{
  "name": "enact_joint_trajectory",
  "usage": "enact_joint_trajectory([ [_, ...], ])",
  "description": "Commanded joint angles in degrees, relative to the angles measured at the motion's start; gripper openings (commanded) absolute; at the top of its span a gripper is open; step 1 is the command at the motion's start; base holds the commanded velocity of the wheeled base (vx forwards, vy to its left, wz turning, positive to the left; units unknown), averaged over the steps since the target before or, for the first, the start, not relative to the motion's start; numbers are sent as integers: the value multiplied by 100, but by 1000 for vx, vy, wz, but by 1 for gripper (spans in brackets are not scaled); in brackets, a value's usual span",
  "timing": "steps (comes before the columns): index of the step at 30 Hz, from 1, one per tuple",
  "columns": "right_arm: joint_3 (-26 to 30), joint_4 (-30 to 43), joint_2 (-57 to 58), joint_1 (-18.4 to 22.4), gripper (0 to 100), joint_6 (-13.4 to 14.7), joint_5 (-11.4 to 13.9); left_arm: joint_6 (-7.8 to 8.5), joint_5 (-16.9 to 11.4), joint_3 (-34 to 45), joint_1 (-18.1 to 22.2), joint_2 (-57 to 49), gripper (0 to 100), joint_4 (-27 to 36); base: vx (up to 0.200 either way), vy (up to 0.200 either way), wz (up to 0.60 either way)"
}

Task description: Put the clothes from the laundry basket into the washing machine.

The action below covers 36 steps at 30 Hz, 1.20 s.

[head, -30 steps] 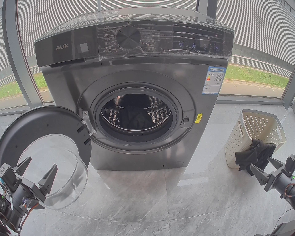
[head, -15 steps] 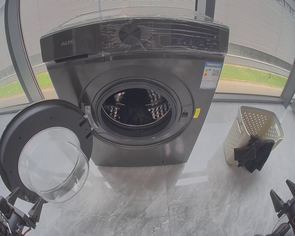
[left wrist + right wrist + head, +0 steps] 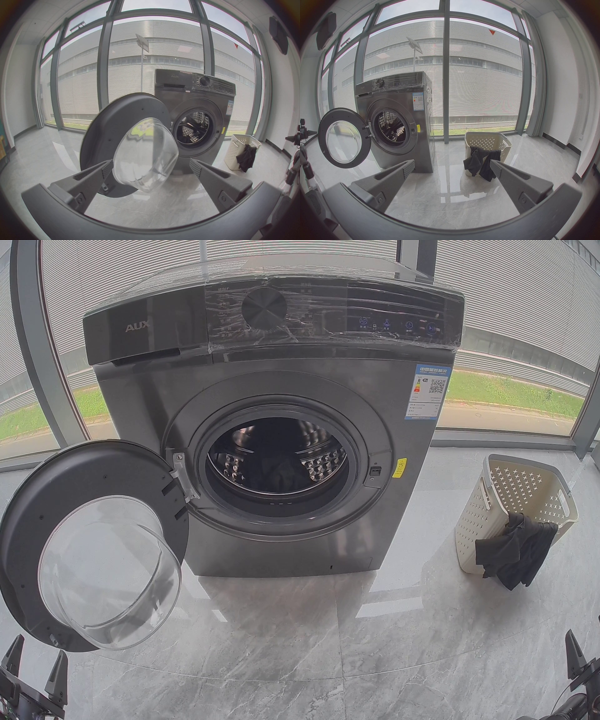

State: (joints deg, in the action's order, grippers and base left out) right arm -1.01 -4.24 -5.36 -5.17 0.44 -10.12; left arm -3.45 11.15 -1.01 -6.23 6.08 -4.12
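Observation:
The grey washing machine (image 3: 275,365) stands ahead with its round door (image 3: 94,540) swung open to the left. Dark clothes (image 3: 281,474) lie in the drum. A cream laundry basket (image 3: 475,521) sits on the floor at the machine's right, and a black garment (image 3: 515,549) hangs over its front rim. My left gripper (image 3: 36,662) is open low at the left, below the door, holding nothing. My right gripper (image 3: 587,659) is open low at the right, well short of the basket. The right wrist view has the basket (image 3: 487,139) and garment (image 3: 479,159) beyond the open gripper (image 3: 451,164).
Glossy grey marble floor (image 3: 350,640) stretches between me and the machine. Tall windows with grey frames (image 3: 37,352) stand behind the machine. The open door (image 3: 125,125) juts out close in front of my left gripper (image 3: 150,165).
The head camera has shifted, so the machine sits a little higher and farther. Both open grippers have dropped from mid-height to the bottom corners, away from the door and the basket.

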Motion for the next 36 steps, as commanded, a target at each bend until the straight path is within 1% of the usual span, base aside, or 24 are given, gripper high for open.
enact_joint_trajectory([
  [1,101,2,62,7,100,44,1,231,-421,101,693,-608,100,17,-200,-200,0],
  [2,101,2,62,16,100,18,-17,187,-588,101,649,-608,100,17,0,-200,0],
  [3,101,2,62,25,100,-9,-17,178,-641,101,641,-608,100,17,0,-200,0],
  [4,101,2,150,297,100,-167,19,160,-623,101,632,-608,100,25,0,-200,0],
  [5,101,20,273,534,100,-255,54,196,-553,92,632,-608,100,60,0,0,0],
  [6,101,20,405,684,100,-316,89,327,-447,101,632,-608,100,69,0,0,0],
  [8,101,-6,457,693,100,-369,98,327,-412,92,623,-608,100,87,0,0,0],
  [9,101,-15,528,605,100,-501,89,494,-201,57,614,-591,100,210,0,0,0],
  [10,92,20,528,578,100,-510,80,494,-219,40,614,-591,100,245,0,0,0],
  [12,75,90,536,570,100,-431,80,468,-280,48,614,-591,100,245,0,0,0],
  [13,48,240,528,570,100,-88,89,292,-579,48,614,-608,100,263,0,0,0],
  [14,40,284,536,561,100,0,89,187,-685,84,614,-608,100,254,0,0,0],
  [15,-4,371,536,552,100,114,107,99,-975,101,614,-608,100,351,0,0,0],
  [18,-4,345,536,552,100,185,98,213,-975,101,605,-608,100,377,0,0,0],
  [19,5,336,536,552,100,193,98,336,-966,101,605,-608,100,394,0,0,0],
  [21,-4,354,536,552,100,185,142,345,-975,101,614,-608,100,403,0,0,0],
  [23,13,363,536,570,100,246,256,301,-966,101,614,-608,100,394,0,-100,0],
  [24,13,415,536,570,100,237,511,310,-966,101,614,-608,100,394,0,-200,0],
  [25,13,407,536,570,100,237,528,310,-966,101,614,-608,100,394,0,-200,0],
  [26,48,415,536,587,100,149,669,319,-975,101,623,-608,100,394,0,-200,0],
  [29,92,415,536,587,100,-79,810,292,-966,101,614,-608,100,394,0,-200,0],
  [32,101,336,536,561,100,-61,871,301,-966,101,614,-608,100,403,0,-200,0],
  [35,101,345,536,552,100,18,836,310,-966,101,614,-608,100,403,0,-200,0],
  [36,101,345,536,552,100,-26,871,310,-966,101,614,-608,100,403,0,-200,0],
])
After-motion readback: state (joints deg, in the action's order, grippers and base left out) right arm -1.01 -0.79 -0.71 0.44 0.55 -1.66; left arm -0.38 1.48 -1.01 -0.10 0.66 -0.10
